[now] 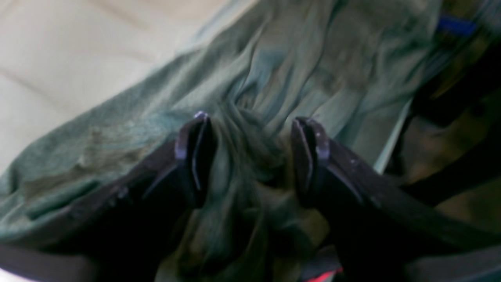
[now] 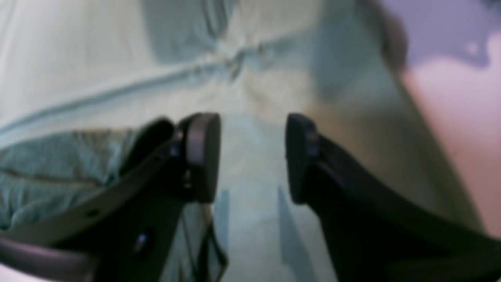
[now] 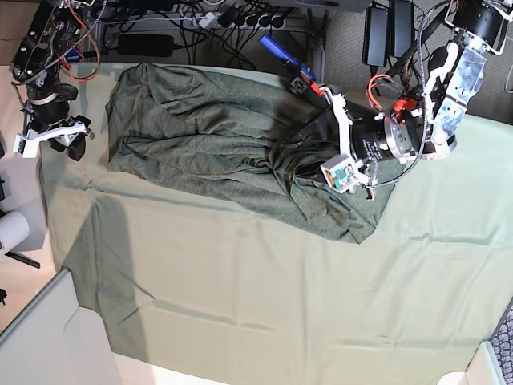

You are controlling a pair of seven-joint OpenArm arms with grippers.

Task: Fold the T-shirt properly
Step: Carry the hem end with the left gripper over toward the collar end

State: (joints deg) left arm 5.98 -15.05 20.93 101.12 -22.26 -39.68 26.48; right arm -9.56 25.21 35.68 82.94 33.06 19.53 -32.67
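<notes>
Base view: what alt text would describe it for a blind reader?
A rumpled dark green T-shirt lies on a pale green table cloth. The left claw reaches into the shirt's bunched right end, and the right claw hangs near the table's left edge.

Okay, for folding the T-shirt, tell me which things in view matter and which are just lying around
Part of the job:
- T-shirt, crumpled on the table cloth
- left gripper, open around bunched shirt fabric
- right gripper, open, nothing between its fingers

Just lying about:
- cables along the far edge
- black power adapters behind the table
</notes>
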